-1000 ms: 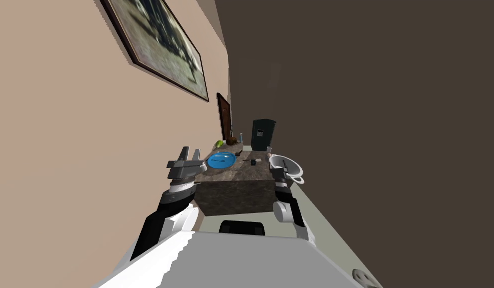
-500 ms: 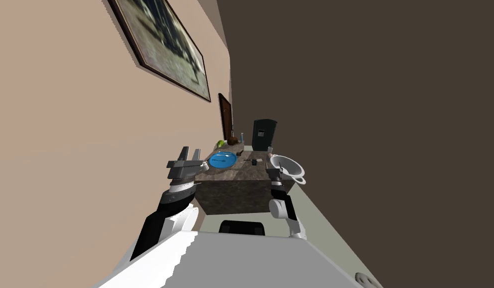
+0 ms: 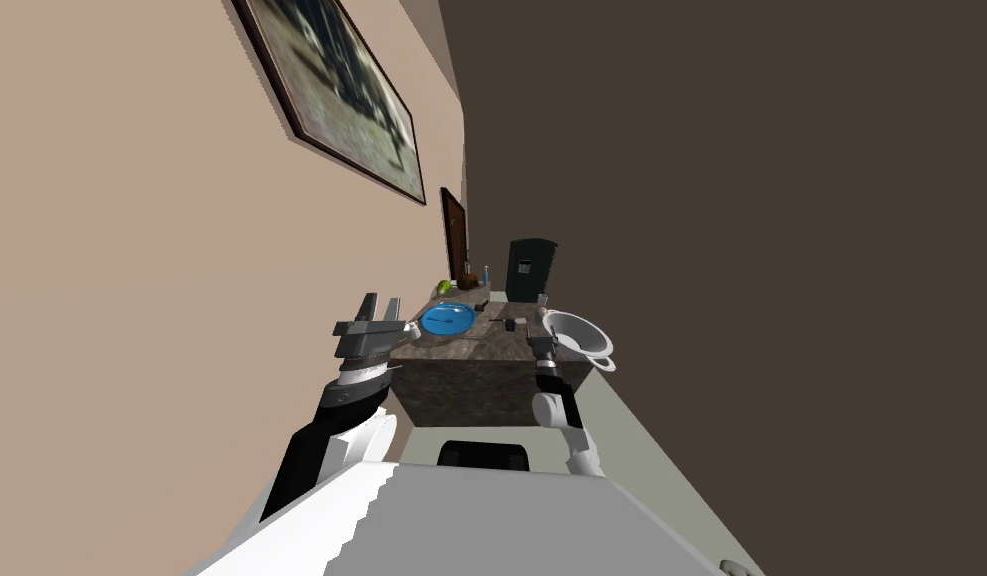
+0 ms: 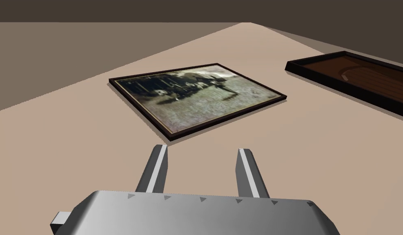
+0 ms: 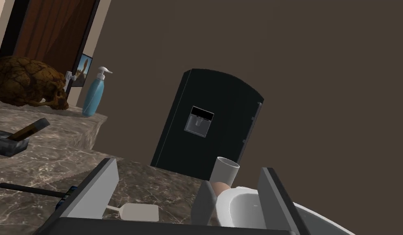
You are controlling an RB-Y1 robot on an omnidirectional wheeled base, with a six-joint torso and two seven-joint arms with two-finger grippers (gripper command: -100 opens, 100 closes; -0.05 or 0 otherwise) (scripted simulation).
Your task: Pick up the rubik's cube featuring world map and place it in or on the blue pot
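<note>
A round blue pot [image 3: 446, 318] sits on the left part of a dark marble counter [image 3: 481, 375]. A small dark block [image 3: 507, 325] lies mid-counter; I cannot tell whether it is the cube. My right gripper [image 3: 541, 344] is at the counter's near right corner, beside a white bowl [image 3: 578, 335]. In the right wrist view the right gripper [image 5: 188, 196] stands open with nothing held, the white bowl [image 5: 245, 208] and a white cup [image 5: 225, 171] just beyond its fingers. My left gripper [image 3: 381, 305] hangs open left of the counter, facing the wall; its fingers [image 4: 155, 169] are apart.
A black fridge [image 5: 208, 122] stands behind the counter. A blue pump bottle [image 5: 92, 94] and a brown skull-like lump [image 5: 29, 83] sit on the raised back ledge. A dark block with a stick [image 5: 8, 142] and a flat white tool [image 5: 135, 211] lie on the marble.
My right hand has moved slightly left, still beside the white bowl at the counter's near right corner. The head camera has shifted a little. The left arm stays put.
</note>
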